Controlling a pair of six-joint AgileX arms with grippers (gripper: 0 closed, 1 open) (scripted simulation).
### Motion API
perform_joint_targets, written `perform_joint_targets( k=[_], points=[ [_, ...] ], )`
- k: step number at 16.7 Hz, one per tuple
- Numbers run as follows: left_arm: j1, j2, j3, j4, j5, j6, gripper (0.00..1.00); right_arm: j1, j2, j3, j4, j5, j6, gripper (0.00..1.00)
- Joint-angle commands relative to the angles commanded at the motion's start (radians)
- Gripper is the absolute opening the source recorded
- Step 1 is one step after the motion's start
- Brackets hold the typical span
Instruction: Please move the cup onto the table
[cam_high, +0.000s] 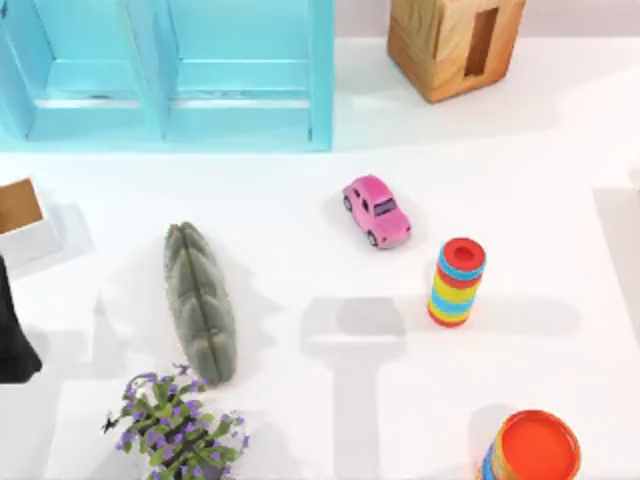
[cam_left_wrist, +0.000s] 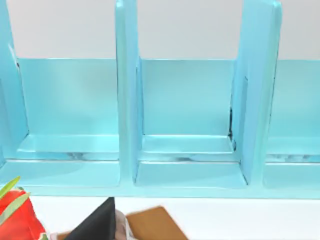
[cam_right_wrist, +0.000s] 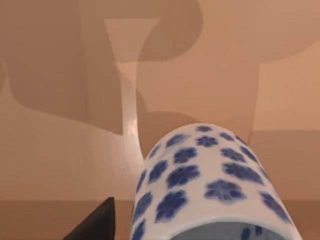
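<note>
The cup (cam_right_wrist: 210, 185), white with dark blue flower dots, sits very close in the right wrist view, its open rim toward the camera and its body reaching away over a tan, shadowed surface (cam_right_wrist: 60, 150). A dark part of my right gripper (cam_right_wrist: 97, 225) shows just beside the cup's wall. The white table (cam_high: 520, 200) spreads across the top view. My left arm (cam_high: 15, 335) is parked at the table's left edge, and a dark part of my left gripper (cam_left_wrist: 97, 222) faces the light blue shelf unit (cam_left_wrist: 185, 125).
On the table stand a pink toy car (cam_high: 377, 210), a rainbow ring stack (cam_high: 458, 282), an orange-topped can (cam_high: 532, 450), a green cactus-like cushion (cam_high: 200, 300), a purple-flowered plant (cam_high: 180, 430) and a wooden box (cam_high: 455, 40). The blue shelf unit (cam_high: 170, 75) lines the back left.
</note>
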Motion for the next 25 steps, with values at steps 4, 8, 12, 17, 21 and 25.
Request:
perform_joint_targets(
  k=[4, 8, 12, 17, 21, 25],
  points=[
    [0.0, 0.0, 0.0, 0.0, 0.0, 0.0, 1.0, 0.0, 0.002, -0.003, 0.004, 0.0, 0.0, 1.0],
    [0.0, 0.0, 0.0, 0.0, 0.0, 0.0, 1.0, 0.0, 0.002, -0.003, 0.004, 0.0, 0.0, 0.7],
    [0.0, 0.0, 0.0, 0.0, 0.0, 0.0, 1.0, 0.0, 0.002, -0.003, 0.004, 0.0, 0.0, 0.4],
    [0.0, 0.0, 0.0, 0.0, 0.0, 0.0, 1.0, 0.0, 0.002, -0.003, 0.004, 0.0, 0.0, 0.02],
    [0.0, 0.0, 0.0, 0.0, 0.0, 0.0, 1.0, 0.0, 0.002, -0.003, 0.004, 0.0, 0.0, 0.0],
    [0.0, 0.0, 0.0, 0.0, 0.0, 0.0, 1.0, 0.0, 0.002, -0.003, 0.004, 0.0, 0.0, 0.0]
  ],
)
